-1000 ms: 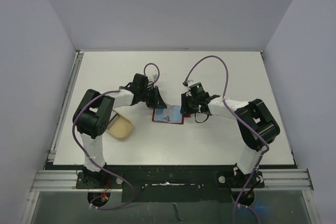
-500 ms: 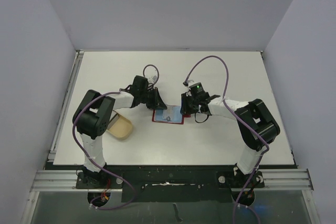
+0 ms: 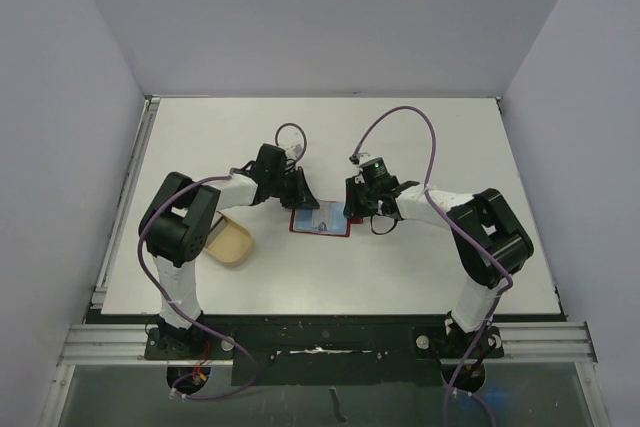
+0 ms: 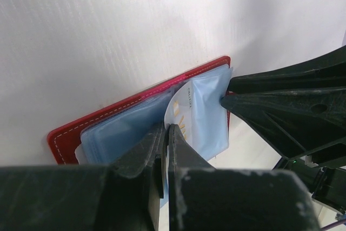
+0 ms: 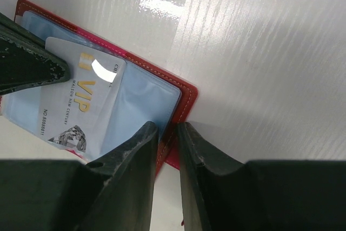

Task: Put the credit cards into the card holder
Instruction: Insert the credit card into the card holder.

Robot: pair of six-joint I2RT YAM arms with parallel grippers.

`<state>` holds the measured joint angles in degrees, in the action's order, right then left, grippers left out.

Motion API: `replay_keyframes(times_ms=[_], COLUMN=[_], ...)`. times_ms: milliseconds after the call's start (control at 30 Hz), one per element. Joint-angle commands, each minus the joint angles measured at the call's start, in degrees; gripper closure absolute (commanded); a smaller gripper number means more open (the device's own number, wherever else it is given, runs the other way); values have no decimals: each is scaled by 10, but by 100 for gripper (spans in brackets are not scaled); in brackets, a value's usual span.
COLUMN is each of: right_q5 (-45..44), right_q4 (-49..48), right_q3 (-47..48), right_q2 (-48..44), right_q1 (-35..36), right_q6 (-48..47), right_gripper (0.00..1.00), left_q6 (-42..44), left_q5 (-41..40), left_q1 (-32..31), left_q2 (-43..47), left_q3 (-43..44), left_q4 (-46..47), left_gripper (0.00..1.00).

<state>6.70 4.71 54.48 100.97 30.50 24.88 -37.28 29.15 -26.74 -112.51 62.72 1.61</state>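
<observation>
The red card holder (image 3: 335,231) lies open on the white table, its pale blue sleeves (image 4: 116,133) facing up. A pale credit card (image 5: 81,101) with gold VIP lettering lies slanted across the sleeves. My left gripper (image 4: 166,128) is shut on the card's near edge (image 4: 184,113), coming in from the holder's left. My right gripper (image 5: 167,129) is closed on the holder's red right edge (image 5: 186,98), one finger over the blue sleeve and one outside the border. In the top view the left gripper (image 3: 300,194) and the right gripper (image 3: 352,210) flank the holder.
A tan oval dish (image 3: 228,242) sits on the table to the left of the card holder, beside the left arm's forearm. Purple cables loop above both wrists. Grey walls stand behind and to both sides of the table.
My left wrist has edged slightly to the right, toward the card holder. The right arm and the holder have not moved.
</observation>
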Motion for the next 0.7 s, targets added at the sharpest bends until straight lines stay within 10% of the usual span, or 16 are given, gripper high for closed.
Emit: replay_keyframes(times_ms=[0, 433, 667], right_q5=[-35, -39, -44], right_q4=[19, 29, 67], right_q3=[7, 14, 29], right_q2=[-10, -10, -39], right_q1=[7, 12, 14], right_q6=[6, 19, 28], right_gripper=[77, 77, 76], left_q6=[42, 44, 16], left_q5=[-19, -26, -37], left_q1=[-17, -22, -21], left_q2=[11, 13, 43], left_q3=[9, 21, 9], left_q4=[-66, -72, -27], left_gripper=[100, 100, 76])
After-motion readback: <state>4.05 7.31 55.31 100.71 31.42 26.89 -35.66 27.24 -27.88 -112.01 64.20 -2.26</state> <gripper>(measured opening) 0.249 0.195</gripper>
